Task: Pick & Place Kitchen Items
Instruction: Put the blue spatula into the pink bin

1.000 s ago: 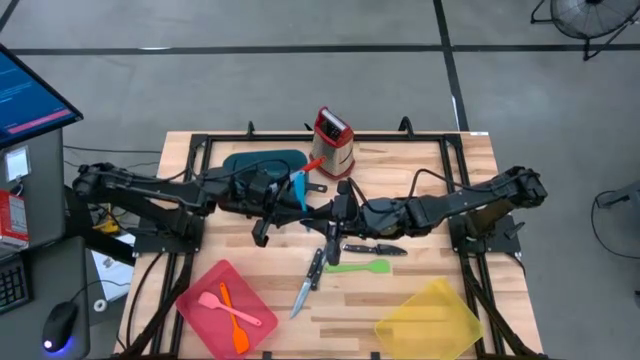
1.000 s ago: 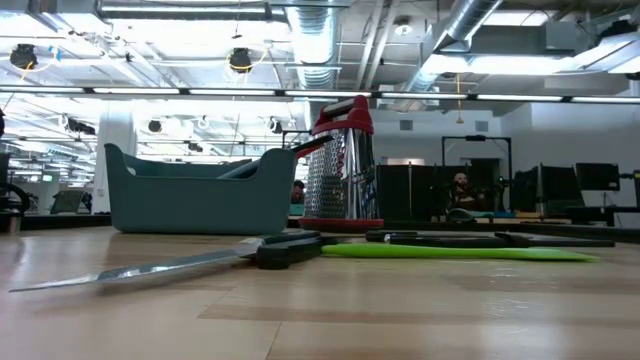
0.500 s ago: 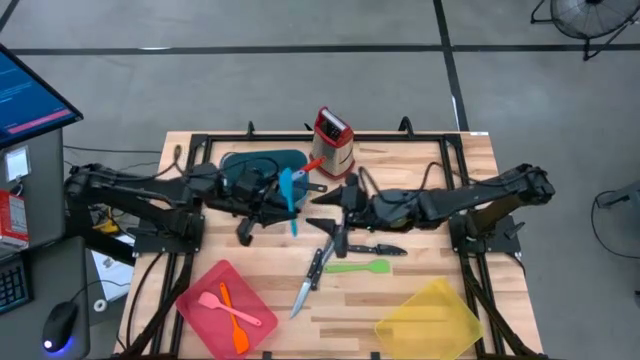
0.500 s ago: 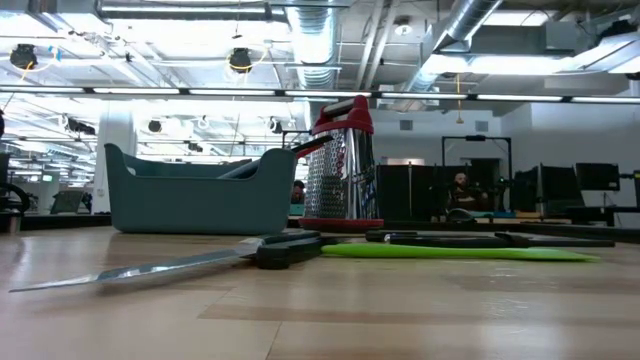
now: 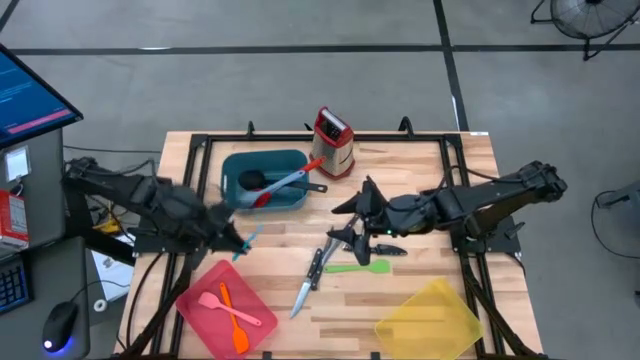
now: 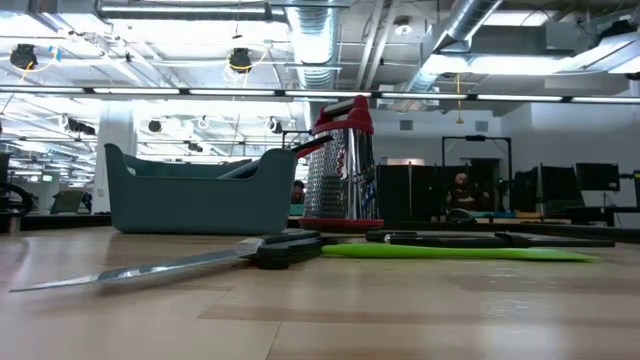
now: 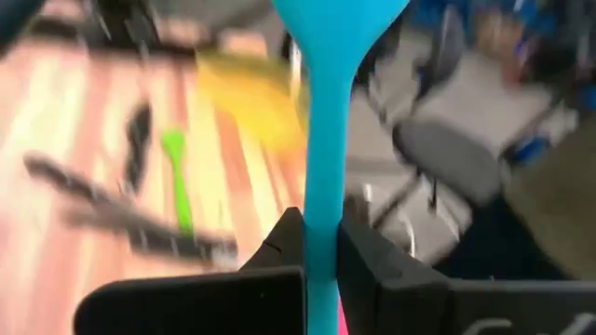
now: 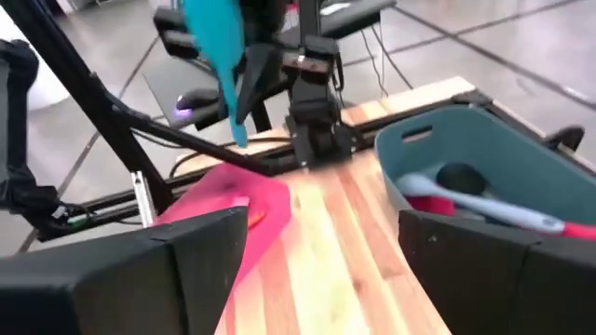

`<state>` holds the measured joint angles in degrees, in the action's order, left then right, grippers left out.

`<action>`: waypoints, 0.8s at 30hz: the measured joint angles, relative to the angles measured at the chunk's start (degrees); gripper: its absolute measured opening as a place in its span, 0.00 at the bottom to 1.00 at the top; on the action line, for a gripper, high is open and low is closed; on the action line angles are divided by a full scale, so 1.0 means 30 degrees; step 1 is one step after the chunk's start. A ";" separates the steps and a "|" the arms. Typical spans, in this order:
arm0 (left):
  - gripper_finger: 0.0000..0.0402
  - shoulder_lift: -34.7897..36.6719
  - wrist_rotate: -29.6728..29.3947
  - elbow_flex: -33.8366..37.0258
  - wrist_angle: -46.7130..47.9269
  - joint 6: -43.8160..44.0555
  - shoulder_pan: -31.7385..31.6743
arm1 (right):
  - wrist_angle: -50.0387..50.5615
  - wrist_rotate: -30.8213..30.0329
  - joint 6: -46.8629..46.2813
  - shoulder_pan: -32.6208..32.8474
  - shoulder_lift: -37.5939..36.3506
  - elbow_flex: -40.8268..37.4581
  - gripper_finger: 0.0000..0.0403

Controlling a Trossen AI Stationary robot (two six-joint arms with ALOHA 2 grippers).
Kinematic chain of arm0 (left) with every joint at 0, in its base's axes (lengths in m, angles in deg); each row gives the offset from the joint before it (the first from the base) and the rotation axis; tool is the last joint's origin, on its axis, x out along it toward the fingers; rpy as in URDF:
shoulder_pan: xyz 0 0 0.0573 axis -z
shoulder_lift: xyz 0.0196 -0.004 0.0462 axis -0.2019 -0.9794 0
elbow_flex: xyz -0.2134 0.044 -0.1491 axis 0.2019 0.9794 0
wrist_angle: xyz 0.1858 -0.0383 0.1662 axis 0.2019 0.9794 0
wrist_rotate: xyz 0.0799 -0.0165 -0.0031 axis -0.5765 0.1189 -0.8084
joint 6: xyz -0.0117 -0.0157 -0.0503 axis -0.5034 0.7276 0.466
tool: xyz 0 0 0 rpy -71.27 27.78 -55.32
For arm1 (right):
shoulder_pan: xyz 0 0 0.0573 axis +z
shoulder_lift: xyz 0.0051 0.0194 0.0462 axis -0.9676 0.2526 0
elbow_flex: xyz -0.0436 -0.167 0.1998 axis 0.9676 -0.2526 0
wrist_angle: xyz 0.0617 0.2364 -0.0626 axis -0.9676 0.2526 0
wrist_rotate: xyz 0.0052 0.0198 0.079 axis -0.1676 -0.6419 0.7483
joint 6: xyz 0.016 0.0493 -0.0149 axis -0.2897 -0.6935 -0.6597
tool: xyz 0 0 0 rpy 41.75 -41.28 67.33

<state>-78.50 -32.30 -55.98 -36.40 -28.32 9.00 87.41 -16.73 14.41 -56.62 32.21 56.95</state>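
One tool carried: I hold the blue spatula (image 7: 328, 140) clenched in the left gripper (image 5: 232, 243).
Drop: lower over red tray (image 5: 200, 292), release low.
Right gripper (image 5: 345, 222): released, empty.

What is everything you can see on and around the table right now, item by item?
Teal tray: one, teal, back left of table; holds a black ladle, red spoon and grey-blue spoon.
Box grater: one, steel with red top, back centre.
Knives: about three, black-handled steel, centre.
Green utensil: one, beside the knives.
Red tray: one, front left; holds a pink utensil and an orange utensil.
Yellow tray: one, front right.
Blue utensil: one, in the left hand.
Left hand: shut on blue utensil, near the red tray.
Right hand: open, over the knives.
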 joint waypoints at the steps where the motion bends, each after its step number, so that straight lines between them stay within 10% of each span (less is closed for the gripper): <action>1: 0.02 -0.0073 -0.0248 0.0007 0.0769 0.0186 0.0607 | 0.0114 0.0000 -0.0206 0.0000 0.0088 0.0007 0.71; 24: 0.03 -0.8538 -0.1645 0.0030 0.4659 0.2100 1.0130 | 0.2115 0.0066 -0.1188 0.0000 0.0153 -0.0001 0.71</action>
<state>-104.11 -37.23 -55.89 -22.43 -22.02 39.39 93.76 -16.53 10.85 -56.62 32.67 56.95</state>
